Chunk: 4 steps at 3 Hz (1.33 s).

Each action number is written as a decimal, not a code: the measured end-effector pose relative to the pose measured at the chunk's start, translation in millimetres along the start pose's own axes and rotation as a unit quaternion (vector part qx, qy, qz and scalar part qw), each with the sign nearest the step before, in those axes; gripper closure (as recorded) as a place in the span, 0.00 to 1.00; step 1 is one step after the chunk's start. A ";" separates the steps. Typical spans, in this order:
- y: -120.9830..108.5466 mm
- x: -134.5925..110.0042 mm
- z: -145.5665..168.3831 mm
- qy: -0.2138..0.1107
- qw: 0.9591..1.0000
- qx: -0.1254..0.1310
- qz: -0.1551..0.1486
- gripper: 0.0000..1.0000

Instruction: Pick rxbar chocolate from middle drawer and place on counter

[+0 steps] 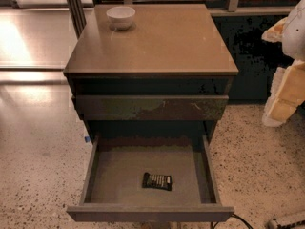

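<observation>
The rxbar chocolate [157, 181], a small black bar with pale lettering, lies flat on the grey-brown floor of the middle drawer [119, 171]. That drawer is pulled out towards the camera, and the bar rests near its front centre. Above it, the glossy tan counter [157, 42] tops the dark cabinet. My gripper [286, 92] hangs at the far right edge of the view, beside the cabinet and higher than the counter. It is well away from the bar and partly cut off by the frame edge.
A white bowl [120, 16] stands on the counter's back left corner. A scuffed upper drawer front [150, 107] is shut above the open drawer. Speckled terrazzo floor [38, 151] surrounds the cabinet. A dark cable [240, 219] runs near the drawer's front right corner.
</observation>
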<state>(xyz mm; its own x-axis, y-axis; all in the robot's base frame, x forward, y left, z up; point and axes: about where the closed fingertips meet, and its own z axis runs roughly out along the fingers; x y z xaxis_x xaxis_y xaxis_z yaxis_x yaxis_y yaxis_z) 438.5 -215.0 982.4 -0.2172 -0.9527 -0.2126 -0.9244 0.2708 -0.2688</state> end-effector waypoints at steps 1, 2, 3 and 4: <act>0.0 0.0 0.0 0.000 1.000 0.000 0.000 0.00; 9.1 4.0 16.3 0.008 1.000 -0.002 -0.007 0.00; 24.0 9.3 49.1 0.002 1.000 -0.007 -0.018 0.00; 25.6 6.7 82.2 -0.025 0.999 0.011 -0.030 0.00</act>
<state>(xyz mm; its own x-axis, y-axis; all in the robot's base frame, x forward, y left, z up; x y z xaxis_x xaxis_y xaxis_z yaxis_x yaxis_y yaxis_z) 439.2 -203.1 896.8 -0.1445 -0.9594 -0.2421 -0.9281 0.2162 -0.3030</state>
